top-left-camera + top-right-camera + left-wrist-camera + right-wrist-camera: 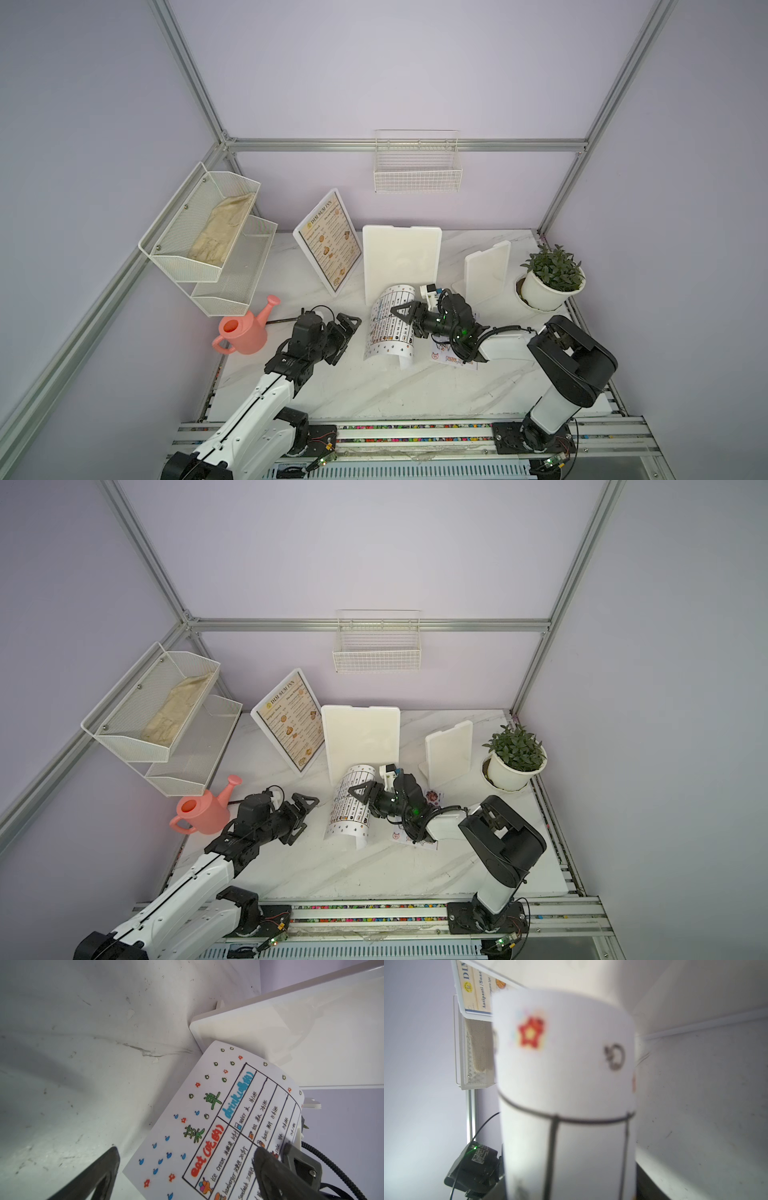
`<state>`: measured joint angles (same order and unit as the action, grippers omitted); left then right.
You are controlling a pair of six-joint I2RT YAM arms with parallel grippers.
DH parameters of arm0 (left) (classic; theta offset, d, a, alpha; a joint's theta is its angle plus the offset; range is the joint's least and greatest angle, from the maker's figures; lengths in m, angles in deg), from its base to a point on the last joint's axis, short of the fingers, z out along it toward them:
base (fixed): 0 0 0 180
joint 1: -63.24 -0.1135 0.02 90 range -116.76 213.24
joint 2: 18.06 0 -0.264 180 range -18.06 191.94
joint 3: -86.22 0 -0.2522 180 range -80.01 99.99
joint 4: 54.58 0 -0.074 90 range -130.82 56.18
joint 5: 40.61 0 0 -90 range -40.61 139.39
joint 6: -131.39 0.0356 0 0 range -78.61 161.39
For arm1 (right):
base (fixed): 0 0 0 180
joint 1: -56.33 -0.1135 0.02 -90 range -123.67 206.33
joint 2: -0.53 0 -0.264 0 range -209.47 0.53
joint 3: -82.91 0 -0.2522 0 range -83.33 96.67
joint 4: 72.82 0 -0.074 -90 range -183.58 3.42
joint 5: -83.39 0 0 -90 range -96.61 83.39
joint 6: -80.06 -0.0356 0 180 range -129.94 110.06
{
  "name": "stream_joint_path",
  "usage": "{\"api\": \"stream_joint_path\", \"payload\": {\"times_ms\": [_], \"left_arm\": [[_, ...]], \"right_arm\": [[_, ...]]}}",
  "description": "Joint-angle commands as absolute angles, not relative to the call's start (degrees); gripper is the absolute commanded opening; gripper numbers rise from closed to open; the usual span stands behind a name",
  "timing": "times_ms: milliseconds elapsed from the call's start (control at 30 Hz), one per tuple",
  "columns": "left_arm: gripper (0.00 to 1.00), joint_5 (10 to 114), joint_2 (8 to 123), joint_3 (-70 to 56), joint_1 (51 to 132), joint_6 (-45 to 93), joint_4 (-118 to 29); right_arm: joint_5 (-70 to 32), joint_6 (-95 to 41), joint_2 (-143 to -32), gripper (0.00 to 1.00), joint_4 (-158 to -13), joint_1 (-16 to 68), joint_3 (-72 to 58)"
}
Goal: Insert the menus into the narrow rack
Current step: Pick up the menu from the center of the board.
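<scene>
Two arms flank the grid menu [390, 322], which bows up off the table [374, 386], long axis running toward the white boards. Right gripper [402, 311] reaches over its right edge and pinches the sheet (buckled between the jaws). Left gripper [347, 328], gaping and empty, waits just left of it.

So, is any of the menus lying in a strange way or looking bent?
Yes. The white grid menu is not flat: it bows upward, and its near corner curls under. The right gripper has its jaws at the sheet's raised middle. The small leaflet lies mostly hidden under the right arm. The DIM SUM INN menu stands tilted.
</scene>
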<state>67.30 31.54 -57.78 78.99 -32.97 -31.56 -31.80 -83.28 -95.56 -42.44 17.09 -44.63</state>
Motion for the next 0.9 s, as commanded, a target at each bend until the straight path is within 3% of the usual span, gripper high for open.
{"api": "stream_joint_path", "payload": {"times_ms": [0,400,867], "left_arm": [[1.0,68.56,30.75,-59.91,79.94,-38.03,-38.35],[1.0,67.04,27.72,-64.58,80.37,-48.0,-52.32],[1.0,65.04,28.87,-63.23,80.38,-53.04,-66.38]], "right_arm": [[-30.7,-86.13,-93.58,0.63,-39.56,17.39,-41.96],[-30.4,-87.82,-89.97,0.63,-40.07,17.92,-37.35],[-27.57,-86.63,-86.67,0.61,-44.83,18.89,-42.13]]}}
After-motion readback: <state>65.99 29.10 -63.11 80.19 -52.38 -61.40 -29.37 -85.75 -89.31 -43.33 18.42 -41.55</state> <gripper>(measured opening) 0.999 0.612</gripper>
